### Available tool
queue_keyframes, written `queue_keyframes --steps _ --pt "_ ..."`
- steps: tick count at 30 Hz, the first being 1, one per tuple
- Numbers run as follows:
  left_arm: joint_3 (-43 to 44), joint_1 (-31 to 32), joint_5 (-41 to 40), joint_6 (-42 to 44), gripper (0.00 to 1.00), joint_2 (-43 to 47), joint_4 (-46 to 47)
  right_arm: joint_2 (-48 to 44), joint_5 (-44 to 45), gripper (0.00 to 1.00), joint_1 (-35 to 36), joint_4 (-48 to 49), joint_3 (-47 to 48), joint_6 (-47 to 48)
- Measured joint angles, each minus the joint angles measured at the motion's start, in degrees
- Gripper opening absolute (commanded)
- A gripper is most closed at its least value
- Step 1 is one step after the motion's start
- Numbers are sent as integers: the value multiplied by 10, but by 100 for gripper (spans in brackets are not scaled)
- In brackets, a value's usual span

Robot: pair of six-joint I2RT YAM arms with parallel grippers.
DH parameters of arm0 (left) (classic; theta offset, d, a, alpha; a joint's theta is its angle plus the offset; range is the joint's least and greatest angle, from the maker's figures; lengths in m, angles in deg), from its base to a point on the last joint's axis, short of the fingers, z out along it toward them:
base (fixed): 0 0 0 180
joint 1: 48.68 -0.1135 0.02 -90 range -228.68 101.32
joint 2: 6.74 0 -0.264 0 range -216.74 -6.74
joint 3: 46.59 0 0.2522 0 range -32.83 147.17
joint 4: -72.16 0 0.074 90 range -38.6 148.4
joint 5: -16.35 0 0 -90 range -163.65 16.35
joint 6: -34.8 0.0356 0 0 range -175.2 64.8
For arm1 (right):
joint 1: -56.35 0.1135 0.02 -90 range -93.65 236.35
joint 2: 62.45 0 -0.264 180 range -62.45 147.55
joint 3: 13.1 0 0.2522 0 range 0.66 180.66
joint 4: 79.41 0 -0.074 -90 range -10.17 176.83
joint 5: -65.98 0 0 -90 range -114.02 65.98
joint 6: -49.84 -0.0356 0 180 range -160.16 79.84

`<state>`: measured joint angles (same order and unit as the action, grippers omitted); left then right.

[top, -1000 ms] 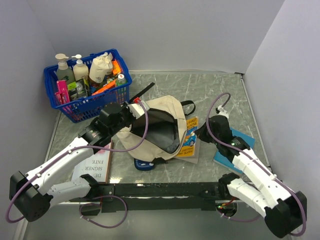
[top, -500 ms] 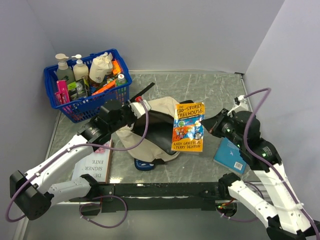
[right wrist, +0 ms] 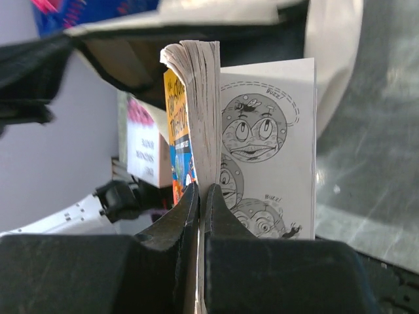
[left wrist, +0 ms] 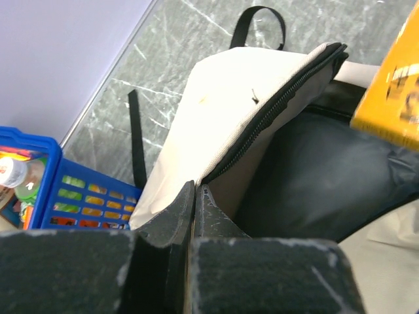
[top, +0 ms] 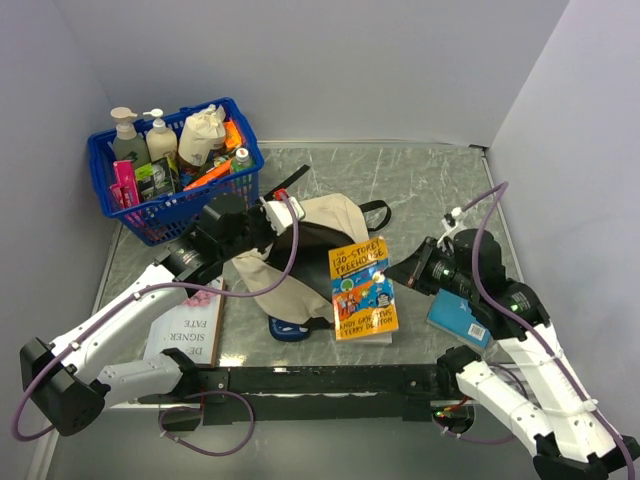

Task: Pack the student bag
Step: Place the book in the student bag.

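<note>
The cream student bag (top: 312, 222) lies in the middle of the table, its dark inside (left wrist: 314, 176) showing. My left gripper (top: 268, 222) is shut on the bag's zipper edge (left wrist: 262, 111) and holds the flap up; in the left wrist view the left gripper (left wrist: 195, 191) pinches the fabric. An orange paperback (top: 362, 290) hangs tilted over the bag's right side, with my right gripper (top: 398, 272) shut on its edge. In the right wrist view the right gripper (right wrist: 201, 193) clamps the paperback (right wrist: 262, 144) near its pages, with the bag (right wrist: 334, 52) behind it.
A blue basket (top: 170, 215) of bottles and small items stands at the back left. A white book (top: 185, 325) lies at the front left, a blue book (top: 458, 318) at the right under my right arm. A blue item (top: 288, 329) pokes out below the bag.
My right gripper lifted the orange paperback off the table beside the bag, and held it up over the bag's right side. The left gripper kept its hold on the bag's edge.
</note>
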<state>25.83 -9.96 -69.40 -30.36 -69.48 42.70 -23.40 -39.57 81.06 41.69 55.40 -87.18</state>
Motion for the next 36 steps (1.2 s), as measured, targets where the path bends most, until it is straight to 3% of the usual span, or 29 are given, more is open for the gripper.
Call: queue_keyframes --steps 11,23,36 --pt "16 2 60 -6 1 -2 -41 59 -29 0 0 66 -110 -41" --pt "48 2 264 -3 1 -15 -163 170 54 0 -3 246 -130 -147" --pt "47 3 304 -38 1 -36 -137 344 134 0 9 349 -91 -266"
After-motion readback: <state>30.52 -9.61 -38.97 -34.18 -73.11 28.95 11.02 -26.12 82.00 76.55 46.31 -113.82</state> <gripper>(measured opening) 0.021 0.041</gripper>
